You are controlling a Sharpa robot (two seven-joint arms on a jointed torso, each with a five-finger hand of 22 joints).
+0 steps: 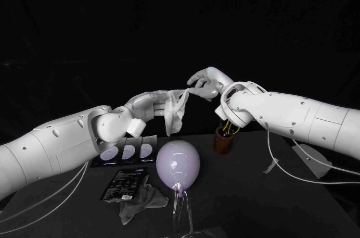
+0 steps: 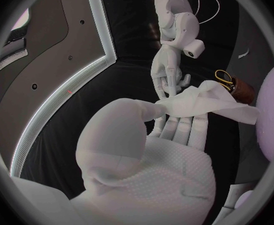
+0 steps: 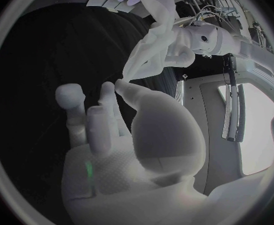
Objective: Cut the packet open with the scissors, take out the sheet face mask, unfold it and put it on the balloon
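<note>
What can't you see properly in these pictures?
- Head view: the blades of the scissors are hidden inside the brown cup.
- Head view: bunched folds of the sheet mask hide its eye and mouth holes.
- Head view: the print on the packet is too small to read.
- Left wrist view: the balloon is cut off by the circle's rim.

the head camera looks down and forward at the black counter [image 1: 247, 196] from well back, wide enough to take in the left hand [image 1: 150, 105], the right hand [image 1: 206, 84] and the balloon [image 1: 178, 162] below them. each wrist camera sits close behind its own palm and faces out along the fingers toward the other hand. all three views share the sheet mask [image 1: 176, 110] between the hands. the left wrist and head views also share the balloon's edge and the scissors [image 2: 223, 78] in their brown holder [image 2: 242, 90].
</note>
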